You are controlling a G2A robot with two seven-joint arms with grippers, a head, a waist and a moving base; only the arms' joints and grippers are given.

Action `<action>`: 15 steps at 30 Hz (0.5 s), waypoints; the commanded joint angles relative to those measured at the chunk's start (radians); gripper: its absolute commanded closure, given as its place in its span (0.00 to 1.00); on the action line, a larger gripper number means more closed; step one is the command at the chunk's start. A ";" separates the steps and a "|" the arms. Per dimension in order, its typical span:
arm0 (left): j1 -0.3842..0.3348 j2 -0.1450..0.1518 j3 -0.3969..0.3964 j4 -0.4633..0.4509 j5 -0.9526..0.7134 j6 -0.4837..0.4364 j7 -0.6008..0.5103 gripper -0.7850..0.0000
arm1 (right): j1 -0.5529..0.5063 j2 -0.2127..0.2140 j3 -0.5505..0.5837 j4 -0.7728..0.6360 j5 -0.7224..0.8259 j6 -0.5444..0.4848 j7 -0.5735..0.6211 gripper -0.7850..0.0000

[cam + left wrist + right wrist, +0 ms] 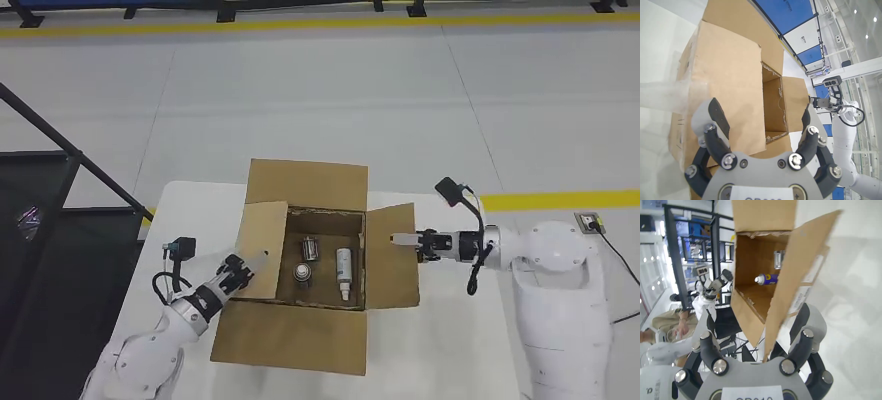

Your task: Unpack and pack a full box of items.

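**Container:** cardboard box [290, 338] is sitting mid-table [450, 340], top open. 3 of the 4 flaps are folded back. The far flap [306, 182] and near flap [300, 352] are lying outward from the box. The L flap [262, 250] is leaning inward over the L part of the opening, and the R flap [392, 255] is standing up, leaning away from the opening. Torn paper edging is showing along the inner rim.

**Contents:** 3 items are resting on the box floor.
- Silver tin [779, 259] is sitting toward the far wall of the box.
- Blue spray can [765, 279] w/ white cap is sitting just beside the tin, on the side nearer the near flap. Cannot tell if the two are touching.
- White bottle [344, 268] is lying lengthwise close to the R wall of the box, apart from the other two.

**L gripper** [761, 109]: it is hanging at the outer side of the box's L flap. Fingers are spread wide and holding nothing. The flap's free corner is sitting in line w/ the gap. Contact w/ the cardboard cannot be confirmed.

**R gripper** [400, 240]: it is positioned at the outer edge of the box's R flap. Fingers are standing well apart. The flap edge is running between them down toward the palm. The pads are not pressing on it, so there is no grip on the flap.
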 commanded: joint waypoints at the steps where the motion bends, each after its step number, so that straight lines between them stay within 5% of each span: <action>1: -0.004 0.000 0.005 0.008 0.001 0.006 0.003 0.00 | 0.001 0.007 -0.045 -0.006 0.086 -0.024 -0.002 0.00; 8: -0.013 -0.001 0.008 0.032 -0.013 0.024 0.033 0.00 | 0.005 0.020 -0.179 -0.061 0.217 -0.079 -0.012 0.00; 15: -0.010 -0.002 -0.008 0.042 -0.046 0.030 0.068 0.00 | 0.026 0.005 -0.383 -0.047 0.055 -0.073 -0.180 0.00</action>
